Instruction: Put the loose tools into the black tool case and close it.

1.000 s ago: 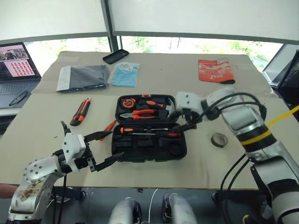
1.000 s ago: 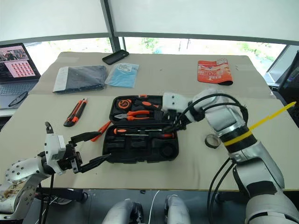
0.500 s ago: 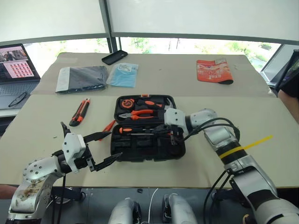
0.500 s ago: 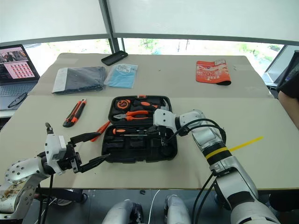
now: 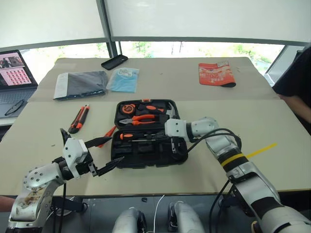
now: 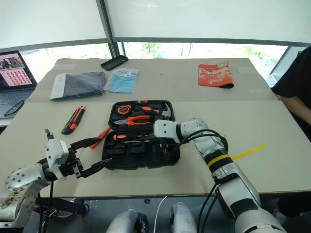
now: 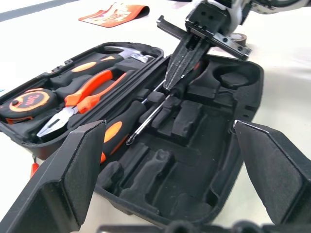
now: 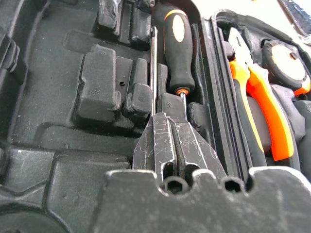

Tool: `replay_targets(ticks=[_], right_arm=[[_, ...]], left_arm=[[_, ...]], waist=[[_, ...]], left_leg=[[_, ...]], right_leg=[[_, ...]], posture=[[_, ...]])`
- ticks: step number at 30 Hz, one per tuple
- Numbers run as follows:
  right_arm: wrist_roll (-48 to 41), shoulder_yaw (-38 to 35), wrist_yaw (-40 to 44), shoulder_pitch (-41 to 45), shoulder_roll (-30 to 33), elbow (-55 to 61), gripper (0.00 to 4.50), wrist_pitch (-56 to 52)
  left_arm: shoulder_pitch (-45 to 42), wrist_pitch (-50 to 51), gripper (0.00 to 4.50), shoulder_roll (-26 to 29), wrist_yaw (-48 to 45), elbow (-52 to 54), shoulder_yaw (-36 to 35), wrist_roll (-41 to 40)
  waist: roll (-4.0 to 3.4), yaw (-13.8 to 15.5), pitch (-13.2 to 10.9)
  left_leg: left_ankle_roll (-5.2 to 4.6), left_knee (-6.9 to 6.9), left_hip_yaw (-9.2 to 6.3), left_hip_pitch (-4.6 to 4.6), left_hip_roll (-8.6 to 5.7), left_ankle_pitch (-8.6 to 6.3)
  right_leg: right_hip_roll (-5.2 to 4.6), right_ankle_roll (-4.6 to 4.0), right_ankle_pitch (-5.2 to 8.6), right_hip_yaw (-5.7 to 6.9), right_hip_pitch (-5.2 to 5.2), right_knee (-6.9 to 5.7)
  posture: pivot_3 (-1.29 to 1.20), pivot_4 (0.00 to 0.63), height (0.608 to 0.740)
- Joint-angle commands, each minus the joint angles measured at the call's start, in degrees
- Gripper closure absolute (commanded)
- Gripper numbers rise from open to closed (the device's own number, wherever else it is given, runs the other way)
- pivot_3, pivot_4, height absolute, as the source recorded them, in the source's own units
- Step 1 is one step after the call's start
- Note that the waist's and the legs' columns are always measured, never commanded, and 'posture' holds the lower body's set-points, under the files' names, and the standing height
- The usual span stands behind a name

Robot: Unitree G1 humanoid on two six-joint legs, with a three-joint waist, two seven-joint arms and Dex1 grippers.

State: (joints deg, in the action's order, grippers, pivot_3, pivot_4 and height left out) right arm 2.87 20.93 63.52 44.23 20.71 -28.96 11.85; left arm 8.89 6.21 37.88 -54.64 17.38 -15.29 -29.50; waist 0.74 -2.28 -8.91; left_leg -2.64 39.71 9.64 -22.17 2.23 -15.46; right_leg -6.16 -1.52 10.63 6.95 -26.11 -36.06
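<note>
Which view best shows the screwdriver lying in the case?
The right wrist view: the screwdriver lies close ahead, its orange-and-black handle seated in the black tool case. The left wrist view shows it partly behind a finger; both eye views show it small, under the right hand.

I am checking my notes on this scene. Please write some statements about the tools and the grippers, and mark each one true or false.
1. The black moulded plastic tool case lies open on the table. True.
2. The flat orange-and-black utility knife is inside the case. False: it lies on the table beside the case.
3. The right gripper is shut, its fingers inside the case. True.
4. The left gripper is shut on a screwdriver. False: it is open and holds nothing.
5. The orange-handled pliers lie in the case. True.
</note>
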Motion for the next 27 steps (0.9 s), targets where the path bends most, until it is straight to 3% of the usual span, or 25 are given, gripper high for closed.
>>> replay_targets(ticks=[1,5,7,10,15,20,24,27], right_arm=[[-11.50,-8.93,2.08,-1.64,1.18,6.92,4.48,-5.15],[-18.17,-15.14,3.53,-6.62,5.58,15.21,3.45,-8.36],[-21.41,-18.70,2.96,-10.61,7.22,18.91,2.70,-8.71],[-24.47,-23.09,3.61,-17.41,9.44,22.47,1.71,-6.19],[-28.04,-28.57,6.42,-28.39,11.67,24.15,0.03,-1.70],[-28.34,-29.22,4.91,-32.94,11.98,28.13,0.03,-1.00],[-29.90,-27.64,3.56,-32.08,11.79,33.71,0.03,-4.77],[-32.03,-25.48,2.28,-27.56,10.92,37.77,0.03,-8.98]], left_arm=[[3.66,0.84,0.00,-1.41,3.49,-0.12,-7.37,-2.88],[8.76,0.58,0.00,-3.61,6.66,-0.73,-13.71,-3.68],[11.18,-0.44,0.00,-4.89,8.01,-2.01,-17.78,-3.85],[14.52,-1.69,0.00,-6.37,9.68,-4.51,-23.17,-3.31],[19.69,0.81,0.00,-6.00,9.30,-8.55,-26.00,-2.45],[17.71,6.06,0.00,-3.59,10.45,-4.92,-23.71,-4.25],[8.53,17.76,0.00,-0.15,20.86,-1.54,-20.38,-2.91],[-1.11,26.98,0.00,4.06,20.74,0.93,-12.52,-4.99]], waist=[[0.00,0.05,-0.03],[-0.01,0.53,-0.07],[0.01,1.20,-0.06],[0.05,1.69,-0.08],[0.09,1.91,-0.13],[0.20,2.34,-0.20],[0.26,2.88,-0.26],[0.29,2.95,-0.27]], left_leg=[[0.01,-0.01,0.00,-0.06,0.01,0.00],[-0.07,0.00,-0.05,-0.27,0.03,0.00],[-0.23,0.00,-0.06,-0.28,0.03,-0.11],[-0.20,0.01,-0.06,-0.28,0.03,-0.43],[-0.65,0.06,-0.02,-0.32,0.01,-0.74],[-0.65,0.06,-0.04,-0.27,0.02,-0.80],[-0.48,0.05,-0.14,-0.17,0.08,-0.70],[-0.35,0.07,-0.12,-0.13,0.19,-0.61]], right_leg=[[0.01,-0.02,0.01,0.00,-0.06,0.00],[-0.03,-0.47,0.10,0.01,-0.16,0.02],[-0.05,-0.70,0.00,0.06,-0.13,0.14],[-0.05,-0.41,0.20,0.09,-0.09,0.29],[-0.08,-0.32,0.23,0.10,-0.09,0.36],[-0.09,-0.47,0.33,0.09,-0.08,0.37],[-0.11,-0.61,0.42,0.13,-0.06,0.26],[-0.01,-0.55,0.38,0.14,-0.03,0.17]], posture=[[0.00,0.150,0.740],[0.00,0.150,0.740],[0.00,0.150,0.740],[0.00,0.150,0.740],[0.00,0.150,0.740],[0.00,0.150,0.740],[0.00,0.150,0.740],[0.00,0.150,0.740]])
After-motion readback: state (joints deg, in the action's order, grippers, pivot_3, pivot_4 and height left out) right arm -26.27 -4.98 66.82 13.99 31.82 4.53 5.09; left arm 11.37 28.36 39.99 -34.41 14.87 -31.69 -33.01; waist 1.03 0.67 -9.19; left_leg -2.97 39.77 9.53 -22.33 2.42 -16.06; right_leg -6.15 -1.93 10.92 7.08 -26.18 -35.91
